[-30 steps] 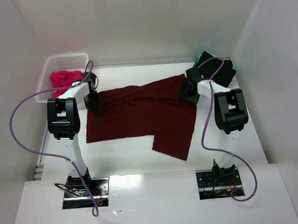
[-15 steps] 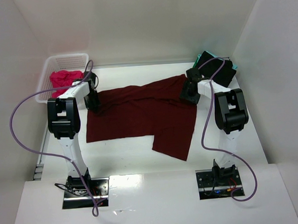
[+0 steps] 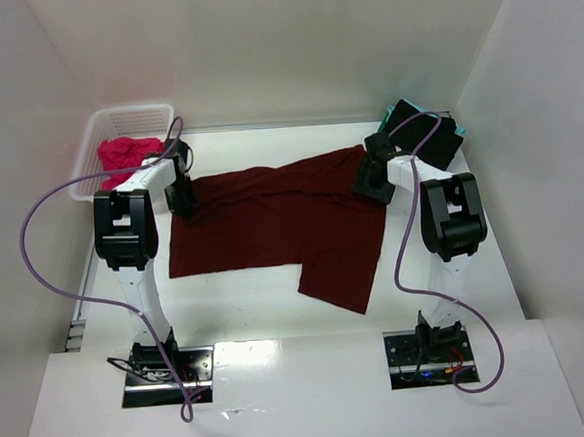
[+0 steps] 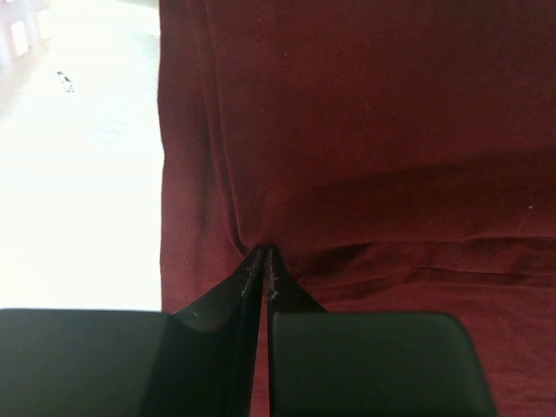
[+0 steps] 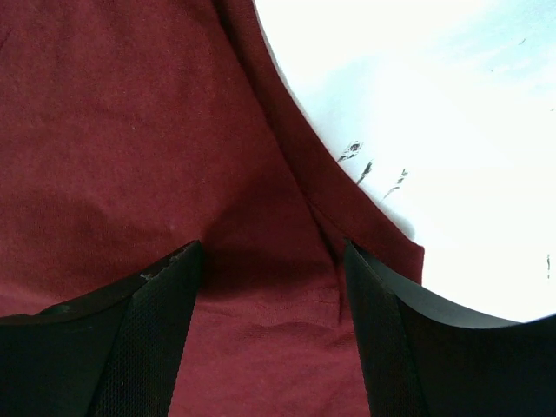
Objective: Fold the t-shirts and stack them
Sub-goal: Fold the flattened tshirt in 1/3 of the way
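The dark maroon t-shirt (image 3: 273, 229) lies spread across the middle of the table, one flap reaching toward the near edge. My left gripper (image 3: 183, 200) is at the shirt's far left edge, shut on a pinch of maroon cloth (image 4: 365, 130) that puckers at its fingertips (image 4: 266, 252). At the shirt's far right corner, my right gripper (image 3: 370, 183) stands open, low over the cloth (image 5: 130, 130). Its fingers straddle a hemmed edge (image 5: 274, 248). The bright pink t-shirt (image 3: 127, 154) lies bunched in the basket. The black t-shirt (image 3: 435, 138) lies on the teal one (image 3: 401, 108) at the far right.
The white lattice basket (image 3: 130, 114) stands at the far left corner by the left wall. White walls enclose the table on three sides. Purple cables loop from both arms. Bare white tabletop (image 5: 452, 104) shows beside the shirt's right corner.
My right gripper has shifted very slightly over the shirt's far right corner. The left gripper and the shirt look unchanged.
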You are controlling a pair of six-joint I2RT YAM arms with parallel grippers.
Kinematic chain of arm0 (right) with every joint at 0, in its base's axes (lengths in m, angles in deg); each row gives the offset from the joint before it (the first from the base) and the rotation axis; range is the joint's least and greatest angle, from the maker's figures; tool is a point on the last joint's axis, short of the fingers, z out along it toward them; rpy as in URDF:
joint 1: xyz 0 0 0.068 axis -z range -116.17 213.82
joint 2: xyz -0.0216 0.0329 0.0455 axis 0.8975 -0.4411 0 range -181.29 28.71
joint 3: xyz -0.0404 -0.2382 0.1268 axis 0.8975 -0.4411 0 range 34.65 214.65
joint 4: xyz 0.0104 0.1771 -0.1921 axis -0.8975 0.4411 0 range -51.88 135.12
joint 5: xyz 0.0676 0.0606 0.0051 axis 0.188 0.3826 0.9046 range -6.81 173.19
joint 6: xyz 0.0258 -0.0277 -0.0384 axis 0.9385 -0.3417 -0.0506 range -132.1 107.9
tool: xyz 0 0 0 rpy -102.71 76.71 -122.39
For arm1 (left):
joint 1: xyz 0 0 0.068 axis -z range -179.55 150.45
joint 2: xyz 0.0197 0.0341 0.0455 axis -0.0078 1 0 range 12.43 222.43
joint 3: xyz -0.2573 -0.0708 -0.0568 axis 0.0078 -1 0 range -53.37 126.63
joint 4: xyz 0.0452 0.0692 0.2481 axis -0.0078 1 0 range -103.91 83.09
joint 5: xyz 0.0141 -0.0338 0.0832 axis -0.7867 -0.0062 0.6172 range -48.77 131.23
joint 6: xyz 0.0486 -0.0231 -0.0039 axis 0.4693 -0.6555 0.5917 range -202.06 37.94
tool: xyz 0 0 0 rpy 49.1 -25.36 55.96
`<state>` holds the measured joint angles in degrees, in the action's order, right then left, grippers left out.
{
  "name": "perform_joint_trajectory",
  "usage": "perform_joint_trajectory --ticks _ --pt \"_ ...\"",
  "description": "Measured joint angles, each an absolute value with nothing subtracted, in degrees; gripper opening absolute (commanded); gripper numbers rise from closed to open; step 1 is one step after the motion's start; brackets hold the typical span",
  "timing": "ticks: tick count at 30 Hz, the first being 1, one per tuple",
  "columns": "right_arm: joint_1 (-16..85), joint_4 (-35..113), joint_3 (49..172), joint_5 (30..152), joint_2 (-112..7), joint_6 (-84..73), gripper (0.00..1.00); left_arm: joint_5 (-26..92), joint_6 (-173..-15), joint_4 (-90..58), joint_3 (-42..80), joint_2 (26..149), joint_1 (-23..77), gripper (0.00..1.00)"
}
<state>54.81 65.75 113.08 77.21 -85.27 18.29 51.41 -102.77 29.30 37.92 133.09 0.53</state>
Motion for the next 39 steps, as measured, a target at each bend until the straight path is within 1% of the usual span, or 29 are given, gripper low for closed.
perform_joint_trajectory --ticks 2,4,6,7,8,10,11,12,15,22,32,36,37,38,39 --pt "54.8 65.8 113.1 77.2 -85.3 18.3 0.71 51.4 -102.8 29.3 37.9 133.1 0.5 0.10" --pt "54.8 65.9 113.1 77.2 -85.3 18.3 0.66 51.4 -102.8 29.3 37.9 133.1 0.5 0.10" --pt "54.9 66.0 113.1 77.0 -85.3 18.2 0.50 51.4 -102.8 29.3 37.9 133.1 0.5 0.10" --pt "54.9 66.1 113.1 76.9 -85.3 18.2 0.46 51.4 -102.8 29.3 37.9 133.1 0.5 0.10" --pt "54.9 66.2 113.1 76.9 -85.3 18.1 0.38 51.4 -102.8 29.3 37.9 133.1 0.5 0.10" --pt "54.9 66.4 113.0 77.0 -85.4 18.0 0.30 51.4 -102.8 29.3 37.9 133.1 0.5 0.10" --pt "54.9 66.5 113.0 77.2 -85.5 17.9 0.18 51.4 -102.8 29.3 37.9 133.1 0.5 0.10" --pt "54.9 66.6 113.0 77.2 -85.5 17.8 0.10 51.4 -102.8 29.3 37.9 133.1 0.5 0.10" --pt "54.9 66.5 113.1 77.5 -85.9 17.9 0.00 51.4 -102.8 29.3 37.9 133.1 0.5 0.10" --pt "55.5 67.1 113.5 77.2 -86.0 18.0 0.00 51.5 -102.8 29.3 38.0 133.1 0.5 0.10" --pt "59.6 69.3 113.5 76.7 -85.5 17.0 0.00 51.5 -102.8 29.4 38.4 133.4 0.5 0.10" --pt "59.9 69.7 113.5 76.6 -85.4 16.7 0.00 51.5 -102.8 29.5 38.5 133.4 0.5 0.10" --pt "59.9 69.7 113.5 76.6 -85.4 16.6 0.02 51.5 -102.8 29.5 38.5 133.4 0.5 0.10" --pt "59.9 69.8 113.5 76.6 -85.4 16.5 0.09 51.5 -102.8 29.5 38.6 133.5 0.5 0.11" --pt "59.9 69.8 113.5 76.7 -85.4 16.4 0.19 51.5 -102.8 29.5 38.8 133.5 0.5 0.13"
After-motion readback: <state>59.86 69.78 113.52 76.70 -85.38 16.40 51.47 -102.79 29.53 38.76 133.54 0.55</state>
